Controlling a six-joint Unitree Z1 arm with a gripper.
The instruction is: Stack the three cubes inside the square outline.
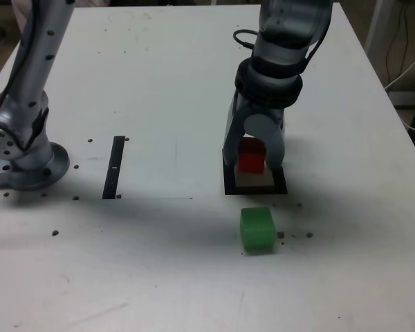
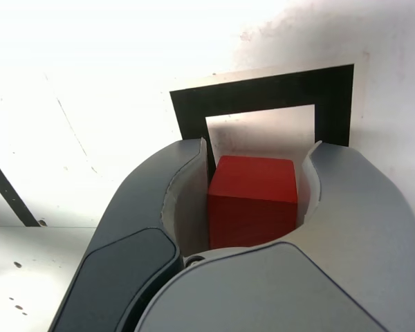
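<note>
Only 2 cubes visible: 1 red cube [image 1: 250, 156], 1 green cube [image 1: 256, 229].

The robot arm [image 1: 285, 41] is shiny silver-grey with dark rings, a black cable, and a grey gripper [image 1: 256, 162] with rounded fingers.

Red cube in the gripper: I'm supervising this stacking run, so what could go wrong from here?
1. The gripper holds the red cube over the square outline; released off-centre, it might land on the black frame.
2. The green cube sits just outside the outline, so the withdrawing arm could nudge it.
3. No yellow cube is visible.
</note>
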